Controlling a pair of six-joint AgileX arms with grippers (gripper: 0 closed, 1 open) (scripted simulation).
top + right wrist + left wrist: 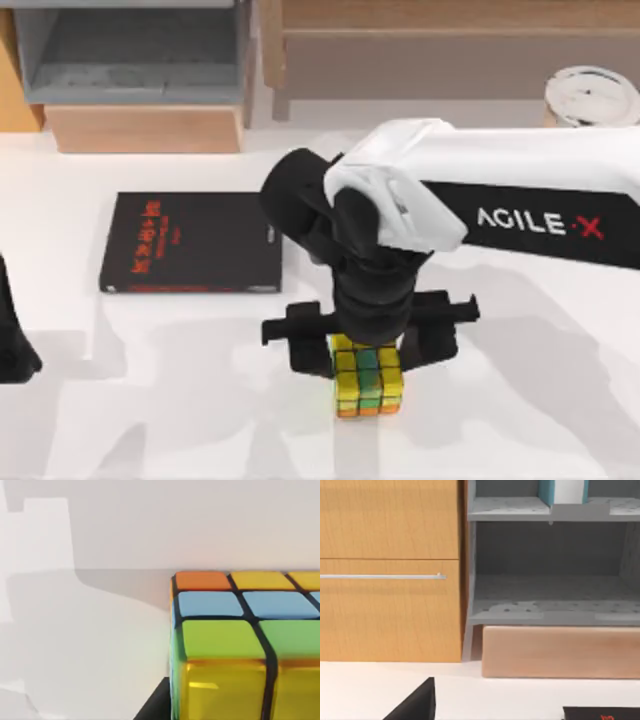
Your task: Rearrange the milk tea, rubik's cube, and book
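The rubik's cube (367, 385) is taken as the landmark; it rests on the white counter (180, 400), toward the near edge at about the middle of the top view. The right tool (368, 352) is placed directly over the cube's far part, at the end of the white AgileX right arm (520, 190) that reaches in from the right side of the counter. The tool's black body is seen just beyond the cube and overlapping its far edge. Its fingers are apart, one on each side of the cube; whether they are pinching the cube cannot be told. In the right wrist view the rubik's cube (240, 645) is shown very close, with orange, yellow, blue and green squares between black lines, and a dark corner is seen just beside its lower edge.

The book (192, 242) lies flat beyond and to the left of the cube, well apart from it, black cover with red lettering facing up. The milk tea (592, 95) stands far beyond and to the right of the cube, its white lid seen from above.

The left tool (14, 340) is parked far to the left of the cube, at the counter's left edge; its finger state cannot be told. In the left wrist view a wooden cabinet (390, 570) and a grey shelf unit (550, 580) are seen.
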